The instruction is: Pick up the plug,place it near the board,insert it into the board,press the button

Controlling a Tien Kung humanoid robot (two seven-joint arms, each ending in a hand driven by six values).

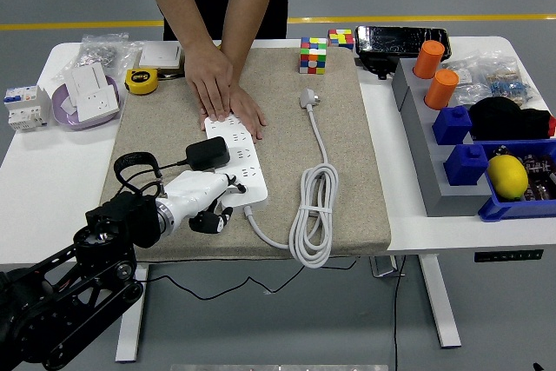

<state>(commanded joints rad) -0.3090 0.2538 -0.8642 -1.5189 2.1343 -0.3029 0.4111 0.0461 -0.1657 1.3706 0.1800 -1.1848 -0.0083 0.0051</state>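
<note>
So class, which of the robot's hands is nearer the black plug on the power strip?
Left. The left hand sits just below the plug, at the strip's near end. The right hand is out of view.

A white power strip (236, 155) carries a black adapter plug (207, 153) on a beige mat (287, 128). Far off sit a multicoloured puzzle cube (313, 55), two orange cups (434, 75) and a yellow lemon (508, 175).

This looks like a lab or workshop: a white desk (52, 188) with blue parts bins (519, 206), a tape measure (141, 81), and a grey floor with a yellow line (417, 18).
</note>
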